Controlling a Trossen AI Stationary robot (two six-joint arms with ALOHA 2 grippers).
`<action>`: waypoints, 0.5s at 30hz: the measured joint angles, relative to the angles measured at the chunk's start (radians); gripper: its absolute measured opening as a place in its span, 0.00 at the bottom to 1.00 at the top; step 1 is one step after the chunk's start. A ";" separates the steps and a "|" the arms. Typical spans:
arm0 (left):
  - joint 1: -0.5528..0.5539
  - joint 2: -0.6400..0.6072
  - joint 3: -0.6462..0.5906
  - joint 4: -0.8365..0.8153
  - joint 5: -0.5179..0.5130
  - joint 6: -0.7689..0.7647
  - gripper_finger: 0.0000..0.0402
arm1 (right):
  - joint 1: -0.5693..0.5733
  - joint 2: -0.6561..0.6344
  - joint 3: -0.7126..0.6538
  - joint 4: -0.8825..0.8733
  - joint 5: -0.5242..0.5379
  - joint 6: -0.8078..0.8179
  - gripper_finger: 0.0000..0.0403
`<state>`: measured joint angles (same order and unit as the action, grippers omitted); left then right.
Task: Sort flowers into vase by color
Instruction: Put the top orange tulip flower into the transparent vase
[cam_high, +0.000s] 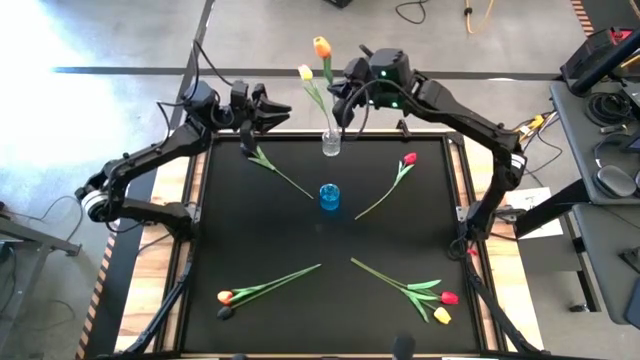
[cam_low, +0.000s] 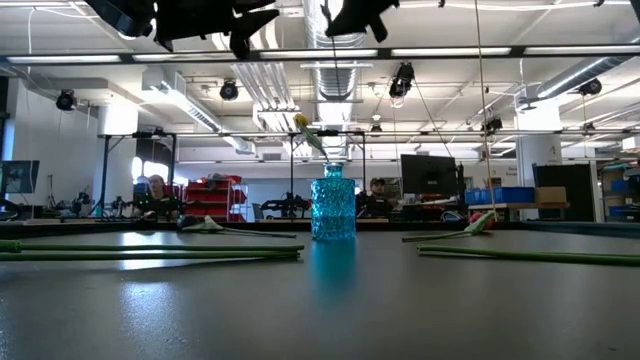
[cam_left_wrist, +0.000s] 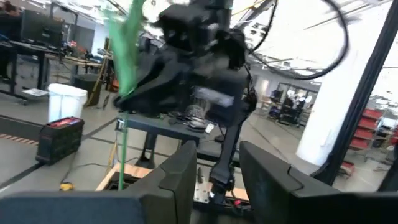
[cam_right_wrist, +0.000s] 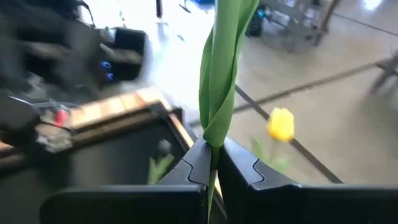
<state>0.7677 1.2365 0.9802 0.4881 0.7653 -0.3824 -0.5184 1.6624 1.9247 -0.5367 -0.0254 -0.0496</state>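
Note:
My right gripper (cam_high: 343, 100) is shut on an orange-headed tulip (cam_high: 321, 46) above the clear vase (cam_high: 331, 143) at the table's far edge. A yellow tulip (cam_high: 306, 72) stands in that vase by its stem; its head (cam_right_wrist: 281, 123) also shows in the right wrist view. The blue vase (cam_high: 330, 196) stands mid-table. My left gripper (cam_high: 262, 108) hovers open just left of the clear vase, its fingers (cam_left_wrist: 186, 171) apart with nothing between them. A red tulip (cam_high: 408, 158) and more flowers lie flat on the mat. My right gripper pinches the orange tulip's stem and wrapped green leaf (cam_right_wrist: 212, 140) between its two fingers, below the head. The fingers come roughly level from the table's right and lie across the stem. The tulip is upright, head up, and its thin stem (cam_low: 335, 100) hangs down toward the clear vase.
A green stem (cam_high: 280, 172) lies on the mat below my left gripper. An orange tulip (cam_high: 224, 296) lies near left, and a red tulip (cam_high: 449, 297) and a yellow tulip (cam_high: 441, 315) near right. People sit in the room beyond the far edge.

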 joint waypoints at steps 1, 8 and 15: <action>0.000 -0.009 -0.010 -0.008 -0.011 0.015 0.26 | -0.013 0.000 -0.023 0.009 -0.001 -0.007 0.03; -0.007 -0.091 -0.172 -0.008 -0.128 0.010 0.18 | -0.070 0.000 -0.208 0.248 -0.054 -0.014 0.03; -0.013 -0.219 -0.364 0.035 -0.270 0.004 0.13 | -0.093 0.002 -0.346 0.433 -0.050 -0.019 0.03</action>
<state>0.7551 1.0176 0.6160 0.5232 0.4950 -0.3789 -0.6119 1.6646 1.5791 -0.1032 -0.0754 -0.0682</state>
